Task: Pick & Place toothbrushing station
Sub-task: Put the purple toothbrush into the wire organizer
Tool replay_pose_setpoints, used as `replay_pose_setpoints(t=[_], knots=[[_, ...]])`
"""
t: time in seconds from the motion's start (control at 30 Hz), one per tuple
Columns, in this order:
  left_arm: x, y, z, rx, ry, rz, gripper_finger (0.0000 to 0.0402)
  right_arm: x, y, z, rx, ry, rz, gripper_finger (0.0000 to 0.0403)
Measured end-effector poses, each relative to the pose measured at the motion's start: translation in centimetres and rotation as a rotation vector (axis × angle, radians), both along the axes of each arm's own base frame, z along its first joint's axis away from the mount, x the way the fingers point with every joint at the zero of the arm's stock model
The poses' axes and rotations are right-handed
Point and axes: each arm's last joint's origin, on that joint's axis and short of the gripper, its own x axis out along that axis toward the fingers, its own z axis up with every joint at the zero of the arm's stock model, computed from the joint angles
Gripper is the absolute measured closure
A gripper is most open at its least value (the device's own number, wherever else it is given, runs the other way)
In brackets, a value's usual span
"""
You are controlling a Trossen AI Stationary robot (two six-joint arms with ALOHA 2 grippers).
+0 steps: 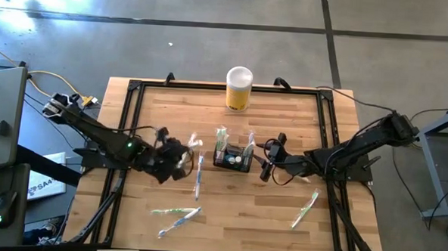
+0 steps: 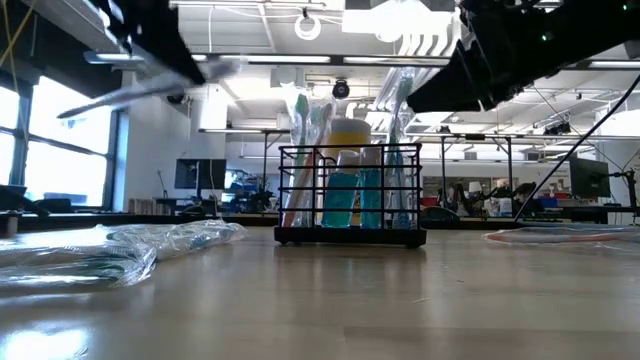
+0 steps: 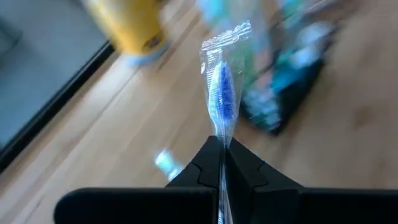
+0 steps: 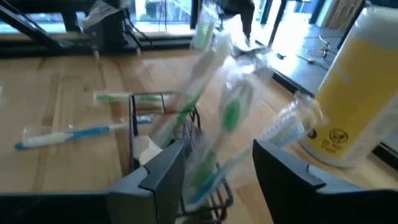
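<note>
The toothbrushing station point(image 1: 232, 158) is a small black wire caddy standing on its base mid-table, also in the low view point(image 2: 350, 195). It holds blue bottles and upright wrapped toothbrushes. My left gripper point(image 1: 178, 160) is left of it and shut on a blue-bristled toothbrush point(image 3: 221, 93) in clear wrap, which shows raised and blurred in the low view point(image 2: 150, 88). My right gripper point(image 1: 268, 161) is open just right of the caddy. In its wrist view the caddy's green wrapped brushes point(image 4: 214, 124) show between its fingers; I cannot tell whether they touch. My left gripper pinches the wrapped toothbrush just below its bristled head point(image 3: 221, 140) between the two shut fingers. The brush runs along the fingers, and its head and the wrap's end stick out past the fingertips. It is lifted clear of the table and tilted.
A yellow cylinder with a white lid point(image 1: 239, 88) stands at the far edge. Loose wrapped toothbrushes point(image 1: 199, 179) lie at the near left point(image 1: 176, 213), near right point(image 1: 305, 208) and beside the left gripper. Black frame rails point(image 1: 135, 87) border the wooden table.
</note>
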Motion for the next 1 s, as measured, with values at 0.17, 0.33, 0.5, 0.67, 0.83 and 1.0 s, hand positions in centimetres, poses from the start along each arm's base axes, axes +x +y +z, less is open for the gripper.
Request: replay_pose_setpoints(t=[0.17,0.33,0.5,0.67,0.83,1.0], knots=[[1.4,-2.4,2.3,0.142,-0.231,-0.219,0.0401,0.2,0.1,0.5,-0.016,-0.039,0.022,0.0234],[2.7,-2.4,3.1,0.151,-0.352,-0.491,0.0401,0.2,0.3,0.7,-0.012,-0.056,0.030,0.0242],[3.1,-0.8,2.8,0.147,-0.370,-0.511,0.0402,0.0,1.0,0.8,-0.032,-0.060,0.067,0.0249],[3.7,0.4,2.7,0.085,-0.507,-0.612,0.0401,-0.3,2.1,2.9,-0.110,-0.187,0.155,0.0254],[3.6,0.7,2.5,0.033,-0.671,-0.787,0.0401,-0.9,3.8,5.2,-0.139,-0.400,0.307,0.0253],[3.0,0.5,1.9,0.002,-0.813,-0.877,0.0401,-1.4,5.0,6.1,-0.190,-0.487,0.469,0.0247]])
